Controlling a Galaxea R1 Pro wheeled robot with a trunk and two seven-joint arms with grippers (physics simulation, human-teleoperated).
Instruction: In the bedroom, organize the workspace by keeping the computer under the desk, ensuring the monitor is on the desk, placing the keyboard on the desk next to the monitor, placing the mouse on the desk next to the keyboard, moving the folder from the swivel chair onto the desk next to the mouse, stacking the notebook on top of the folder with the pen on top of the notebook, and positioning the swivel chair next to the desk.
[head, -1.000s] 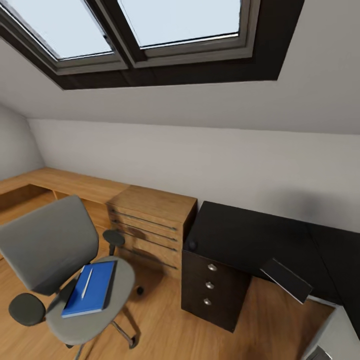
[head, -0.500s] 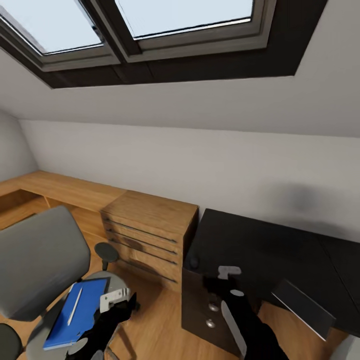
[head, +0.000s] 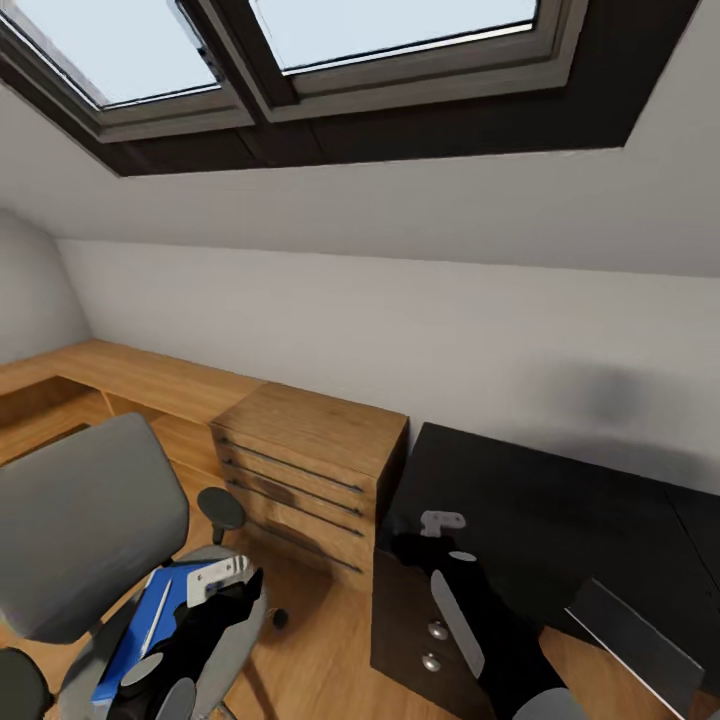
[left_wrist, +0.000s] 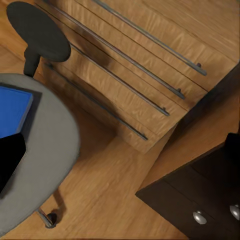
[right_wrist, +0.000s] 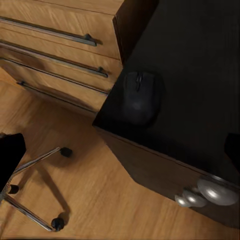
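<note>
From the head we look forward and down across a bedroom corner, from skylights to the swivel chair (head: 95, 530), wooden drawer chest (head: 305, 465) and black desk (head: 540, 510). Our left wrist camera looks steeply down, close over the chair seat (left_wrist: 45, 165) and chest front (left_wrist: 130, 75). Our right wrist camera looks down, close on the desk corner (right_wrist: 175, 100), sharing that chest (right_wrist: 60, 45).
</note>
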